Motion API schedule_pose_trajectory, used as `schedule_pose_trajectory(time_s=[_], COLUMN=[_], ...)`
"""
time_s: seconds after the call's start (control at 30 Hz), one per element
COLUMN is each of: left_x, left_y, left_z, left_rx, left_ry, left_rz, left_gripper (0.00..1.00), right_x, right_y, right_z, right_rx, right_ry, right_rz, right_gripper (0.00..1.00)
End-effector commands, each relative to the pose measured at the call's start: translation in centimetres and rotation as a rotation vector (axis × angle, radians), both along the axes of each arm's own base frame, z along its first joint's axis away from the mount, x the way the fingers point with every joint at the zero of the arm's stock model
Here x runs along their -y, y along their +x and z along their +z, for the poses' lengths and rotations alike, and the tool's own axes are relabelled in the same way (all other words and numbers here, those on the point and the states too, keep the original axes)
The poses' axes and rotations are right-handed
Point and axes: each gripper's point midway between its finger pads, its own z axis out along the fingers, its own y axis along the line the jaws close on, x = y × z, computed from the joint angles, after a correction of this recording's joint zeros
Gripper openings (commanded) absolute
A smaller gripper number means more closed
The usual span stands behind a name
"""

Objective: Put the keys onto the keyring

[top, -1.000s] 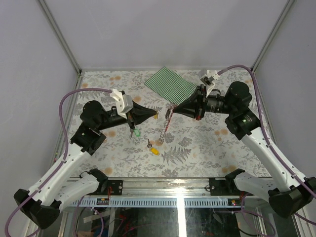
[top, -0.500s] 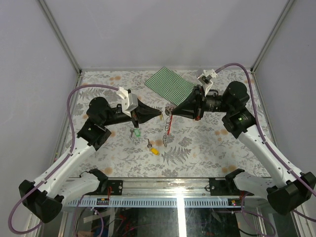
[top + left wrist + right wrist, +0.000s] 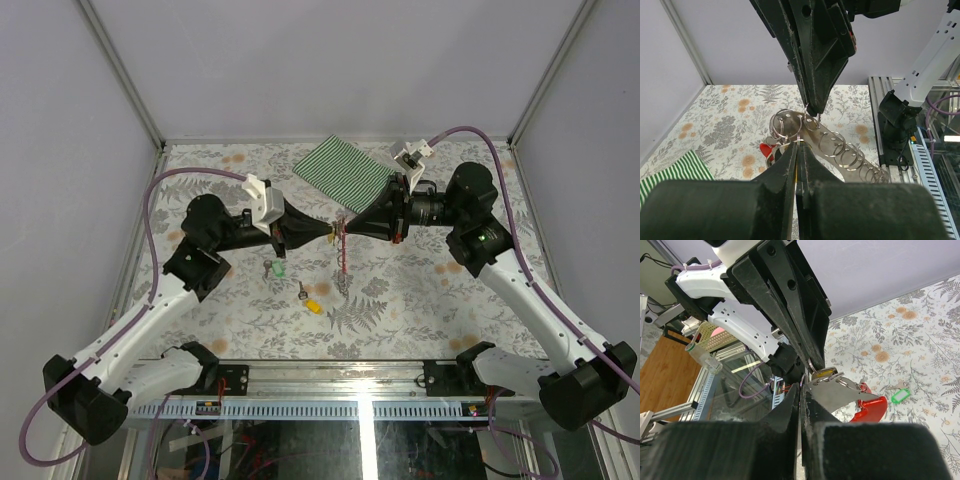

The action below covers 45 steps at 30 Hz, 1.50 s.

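Observation:
The two gripper tips meet above the middle of the table. My right gripper (image 3: 346,227) (image 3: 801,390) is shut on the keyring (image 3: 343,256). Its silver ring (image 3: 787,125) and flat metal tag with a row of rings (image 3: 850,155) are lifted, and the red clip (image 3: 870,411) hangs below. My left gripper (image 3: 329,235) (image 3: 799,149) is shut on a yellow key (image 3: 822,373), its head pressed against the ring. A green key (image 3: 277,269) (image 3: 900,396) and another yellow key (image 3: 313,306) lie on the table to the front left.
A green striped cloth (image 3: 345,170) (image 3: 670,175) lies at the back of the flowered table (image 3: 450,300), just behind the right gripper. Frame posts (image 3: 120,75) and white walls stand close on both sides.
My left gripper moved right with the yellow key until it met the right gripper's tip. The right gripper shifted slightly left, and the keyring's chain swung under the meeting point.

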Motion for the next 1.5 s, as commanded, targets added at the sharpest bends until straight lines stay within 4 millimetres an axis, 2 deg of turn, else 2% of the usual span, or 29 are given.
schedule_pose_trajectory(time_s=[0.0,1.07,1.47], left_x=[0.3,1.2,1.1], left_y=[-0.7,-1.2,-1.7], left_z=[2.8,3.2,3.1], left_rx=[0.083,0.088,0.088], left_ry=[-0.057,-0.067,-0.07], left_rz=[-0.029,-0.048,-0.062], left_gripper=[0.0,0.0,0.0], right_x=[0.0,-0.3,0.0], right_y=[-0.2,-0.1,0.6], right_z=[2.2,1.3,2.0], right_rx=[0.069,0.043,0.063], right_ry=[0.043,0.026,0.05], right_rz=[0.013,0.011,-0.063], right_gripper=[0.0,0.0,0.0])
